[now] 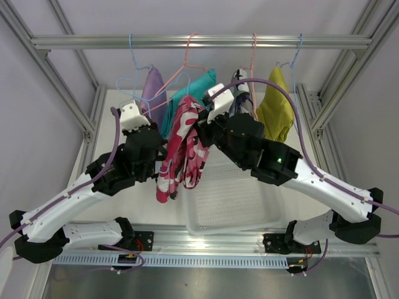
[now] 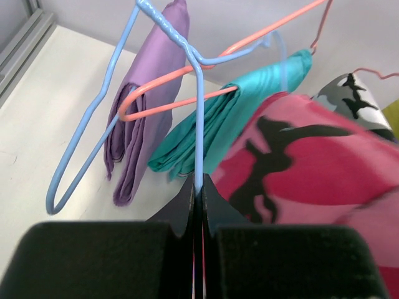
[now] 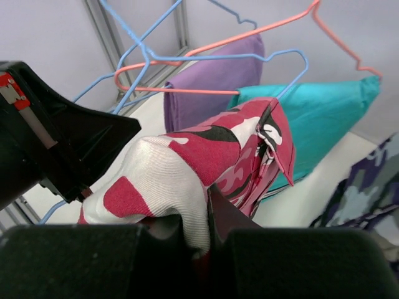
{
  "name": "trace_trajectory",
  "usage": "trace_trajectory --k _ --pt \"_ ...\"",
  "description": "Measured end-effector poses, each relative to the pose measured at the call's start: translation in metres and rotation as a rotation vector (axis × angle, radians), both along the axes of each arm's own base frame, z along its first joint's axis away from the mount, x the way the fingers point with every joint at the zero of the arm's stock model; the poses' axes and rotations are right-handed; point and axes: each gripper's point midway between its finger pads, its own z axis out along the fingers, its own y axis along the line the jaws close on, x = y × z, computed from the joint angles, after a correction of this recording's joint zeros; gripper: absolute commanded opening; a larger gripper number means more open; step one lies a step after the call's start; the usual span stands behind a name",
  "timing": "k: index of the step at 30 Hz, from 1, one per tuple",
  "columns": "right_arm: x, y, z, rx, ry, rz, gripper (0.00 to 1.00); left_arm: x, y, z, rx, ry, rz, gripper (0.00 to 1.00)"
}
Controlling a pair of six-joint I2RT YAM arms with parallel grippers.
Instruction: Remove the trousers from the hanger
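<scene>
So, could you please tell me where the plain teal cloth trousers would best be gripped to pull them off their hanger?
Probably the bunched lower folds of the plain teal cloth trousers, hanging beneath the salmon wire hanger. Come from the arms' side and the left: the pink-black-white camouflage trousers, held by the right gripper, crowd their right, and the low folds hang clear of wire.

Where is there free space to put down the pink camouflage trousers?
The clear tray in front of the pink camouflage trousers looks bare. The white table left of the lilac trousers is free. Under the rail it is crowded: hangers and the other trousers hang close together.
</scene>
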Motion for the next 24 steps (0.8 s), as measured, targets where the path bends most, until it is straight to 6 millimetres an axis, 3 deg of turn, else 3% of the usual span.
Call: trace_trajectory --k 10,24 --pt "-0.012 -0.063 0.046 0.011 -0.078 -0.07 0.0 -0.005 0.004 -0.039 -0.013 0.051 0.012 0.0" --pt "-0.024 -0.127 0.096 0.078 -0.151 -0.161 0.0 -0.013 0.016 -0.113 0.103 0.161 0.039 0.01"
